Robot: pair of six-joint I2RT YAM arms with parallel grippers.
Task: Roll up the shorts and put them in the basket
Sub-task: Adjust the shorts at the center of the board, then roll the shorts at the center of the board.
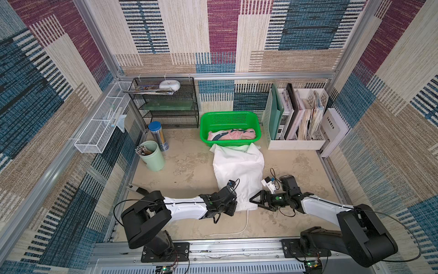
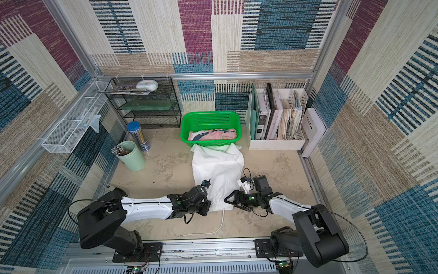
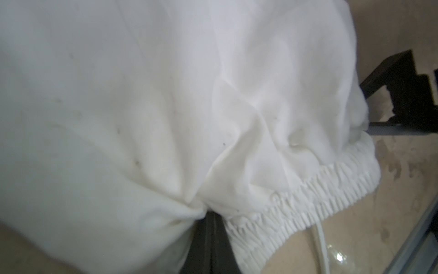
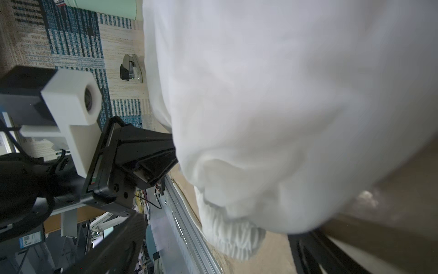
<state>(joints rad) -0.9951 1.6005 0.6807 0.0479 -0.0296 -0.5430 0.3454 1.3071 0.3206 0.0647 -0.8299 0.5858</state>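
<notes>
The white shorts (image 1: 239, 170) (image 2: 218, 168) lie flat mid-table, elastic waist nearest the arms, legs reaching the green basket (image 1: 227, 113). Their drawstring (image 1: 246, 223) trails toward the front rail. My left gripper (image 1: 231, 206) (image 3: 211, 215) is shut on the waistband's left corner, and the cloth bunches at its tips. At the right corner my right gripper (image 1: 253, 202) (image 2: 228, 202) (image 4: 225, 242) stands open, with the gathered waistband between its fingers. The pink shorts (image 1: 233, 135) (image 2: 213, 135) sit bundled in the basket.
A mint cup of pencils (image 1: 152, 155) and a blue-lidded tube (image 1: 158, 136) stand at the left. A black mesh shelf (image 1: 166, 104) is at the back left and a white file organiser (image 1: 296, 118) at the back right. A stapler (image 1: 137, 188) lies by the left edge.
</notes>
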